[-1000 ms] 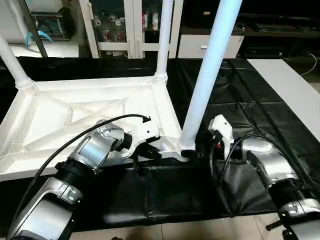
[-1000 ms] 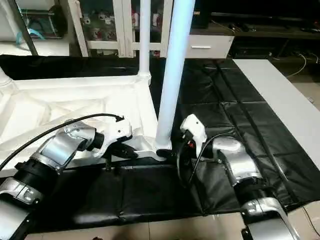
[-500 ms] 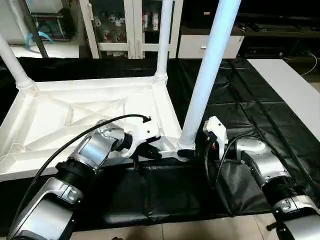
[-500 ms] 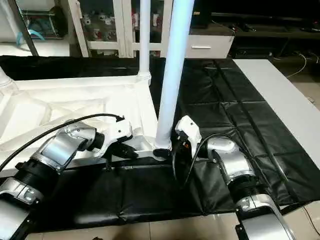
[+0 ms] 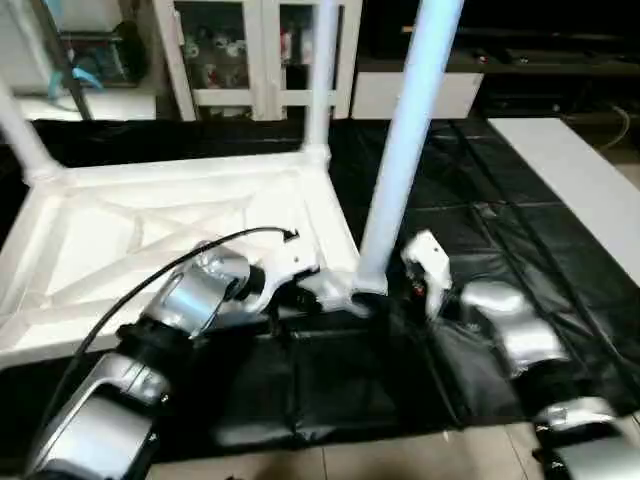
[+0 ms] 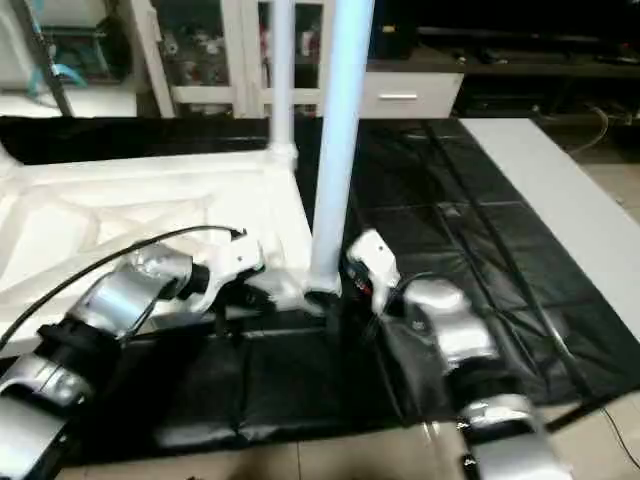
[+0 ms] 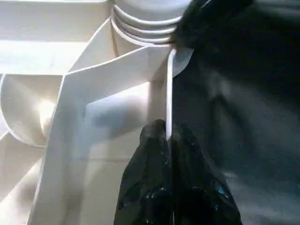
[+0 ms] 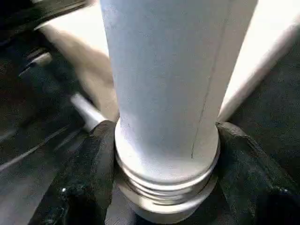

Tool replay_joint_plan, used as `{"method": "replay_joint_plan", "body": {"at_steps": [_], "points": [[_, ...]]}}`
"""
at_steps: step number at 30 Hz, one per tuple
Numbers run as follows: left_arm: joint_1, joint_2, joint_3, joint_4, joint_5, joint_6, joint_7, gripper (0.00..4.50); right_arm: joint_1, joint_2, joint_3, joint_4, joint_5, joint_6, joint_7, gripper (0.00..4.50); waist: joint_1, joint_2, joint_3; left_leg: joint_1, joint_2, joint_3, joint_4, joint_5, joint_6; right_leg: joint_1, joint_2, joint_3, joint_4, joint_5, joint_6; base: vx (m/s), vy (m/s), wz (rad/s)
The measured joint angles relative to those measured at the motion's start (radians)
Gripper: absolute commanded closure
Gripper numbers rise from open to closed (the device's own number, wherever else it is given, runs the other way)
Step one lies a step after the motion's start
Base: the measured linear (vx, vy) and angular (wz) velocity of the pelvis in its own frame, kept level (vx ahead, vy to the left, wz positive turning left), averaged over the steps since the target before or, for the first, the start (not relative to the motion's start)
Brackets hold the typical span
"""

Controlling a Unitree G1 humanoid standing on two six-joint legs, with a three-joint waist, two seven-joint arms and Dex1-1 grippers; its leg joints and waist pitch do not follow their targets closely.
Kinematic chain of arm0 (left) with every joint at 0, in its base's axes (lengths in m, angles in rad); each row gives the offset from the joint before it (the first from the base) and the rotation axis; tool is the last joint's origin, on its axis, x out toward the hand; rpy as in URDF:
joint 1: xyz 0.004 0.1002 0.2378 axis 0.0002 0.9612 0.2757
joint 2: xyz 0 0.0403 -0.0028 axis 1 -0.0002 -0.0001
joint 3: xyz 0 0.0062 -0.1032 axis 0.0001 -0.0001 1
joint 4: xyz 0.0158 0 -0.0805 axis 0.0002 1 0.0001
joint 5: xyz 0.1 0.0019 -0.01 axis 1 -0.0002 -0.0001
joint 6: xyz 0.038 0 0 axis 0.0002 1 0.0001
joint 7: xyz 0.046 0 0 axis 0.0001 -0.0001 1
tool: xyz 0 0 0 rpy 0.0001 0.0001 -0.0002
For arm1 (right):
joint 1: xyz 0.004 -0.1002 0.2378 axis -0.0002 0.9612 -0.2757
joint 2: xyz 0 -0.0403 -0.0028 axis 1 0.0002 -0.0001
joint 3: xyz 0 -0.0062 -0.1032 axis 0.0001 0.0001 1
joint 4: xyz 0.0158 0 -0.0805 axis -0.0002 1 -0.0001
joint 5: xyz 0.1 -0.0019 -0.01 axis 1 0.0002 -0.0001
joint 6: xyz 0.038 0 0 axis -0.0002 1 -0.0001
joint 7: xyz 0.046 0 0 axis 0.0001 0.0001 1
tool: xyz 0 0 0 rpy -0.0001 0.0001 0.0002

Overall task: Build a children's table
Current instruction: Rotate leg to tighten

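1. A black padded cover [image 5: 480,215] lies over the work table, creased and seamed into panels, reaching its near edge.
2. A pale grey surface [image 5: 580,180] runs along the cover's right edge.
3. A white glass-fronted cabinet [image 5: 235,50] stands beyond the far edge, small items on its shelves.
4. A white drawer unit [image 6: 410,95] stands beside the cabinet.
5. Pale tiled floor [image 5: 330,465] shows below the near edge.

1. Table top [image 5: 150,225]: one, white, ribbed underside up.
2. Legs standing in corner sockets: three — 9 o'clock [image 5: 20,135], 12 o'clock [image 5: 320,75], 3 o'clock [image 5: 405,140].
3. Bench [image 5: 480,210], black-covered: one.
4. Grippers: two — left gripper [image 7: 168,140], right gripper [image 8: 166,154].
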Motion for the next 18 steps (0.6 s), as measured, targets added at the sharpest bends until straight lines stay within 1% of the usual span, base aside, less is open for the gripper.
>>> {"method": "replay_joint_plan", "body": {"at_steps": [2,4,5,6,9,10,12,15,18], "points": [[-0.016,-0.026,0.012,0.032,-0.001,-0.002,0.051,4.50,0.000,0.032,-0.025,0.002,0.001,0.011,-0.092,1.80,-0.004,0.000,0.000,-0.001,0.000,0.000,0.000,0.000,0.000,-0.001,0.000,0.000,-0.001,-0.001,0.002,0.000,0.000,0.00],[-0.031,-0.056,0.029,0.072,-0.001,-0.009,0.114,4.50,-0.003,0.083,-0.060,0.002,0.001,0.034,-0.221,1.80,-0.011,0.000,0.000,-0.001,0.000,0.000,0.000,0.000,0.000,-0.001,0.000,0.000,-0.001,-0.001,0.002,0.000,0.000,0.00],[-0.036,-0.061,0.030,0.081,-0.001,-0.011,0.126,4.50,-0.004,0.092,-0.063,0.002,0.001,0.037,-0.247,1.80,-0.012,0.000,0.000,-0.001,0.000,-0.001,0.000,0.000,0.000,-0.001,0.000,0.000,-0.001,0.000,0.001,0.000,0.000,0.00],[-0.055,-0.079,0.037,0.115,0.001,-0.017,0.171,4.50,-0.016,0.130,-0.075,0.004,-0.006,0.048,-0.358,1.80,-0.016,0.001,0.000,-0.001,0.000,-0.001,-0.001,0.000,0.000,-0.002,0.001,0.000,0.000,0.001,-0.001,0.000,0.000,0.00],[-0.075,-0.105,0.051,0.158,0.004,-0.035,0.226,4.50,-0.041,0.180,-0.089,0.024,-0.027,0.047,-0.501,1.80,-0.020,0.001,0.000,-0.004,0.000,-0.001,-0.001,0.000,-0.001,-0.004,0.001,-0.001,-0.001,0.001,-0.001,0.000,0.000,0.00],[-0.088,-0.117,0.057,0.183,0.008,-0.041,0.248,4.50,-0.055,0.209,-0.096,0.039,-0.042,0.043,-0.577,1.80,-0.021,0.001,0.000,-0.005,0.000,-0.001,-0.002,0.000,-0.001,-0.004,0.001,-0.001,-0.002,0.001,-0.001,0.000,0.000,0.00],[-0.104,-0.136,0.063,0.212,0.016,-0.046,0.285,4.50,-0.074,0.258,-0.096,0.053,-0.076,0.048,-0.732,1.81,-0.021,0.002,0.000,-0.005,0.000,-0.001,-0.002,0.000,-0.001,-0.005,0.001,0.000,-0.002,0.000,-0.001,0.000,0.000,0.00],[-0.116,-0.146,0.067,0.242,0.018,-0.058,0.303,4.50,-0.082,0.307,-0.093,0.052,-0.118,0.058,-0.876,1.81,-0.019,0.002,0.000,-0.005,0.000,-0.001,-0.003,0.000,-0.001,-0.005,0.001,0.000,-0.003,0.000,0.000,0.000,0.000,0.00],[-0.116,-0.146,0.068,0.245,0.017,-0.065,0.303,4.50,-0.079,0.318,-0.086,0.052,-0.126,0.043,-0.906,1.81,-0.019,0.003,0.000,-0.005,-0.001,0.000,-0.004,0.000,-0.001,-0.005,0.001,0.000,-0.003,0.000,0.000,0.000,0.000,0.00]]}}
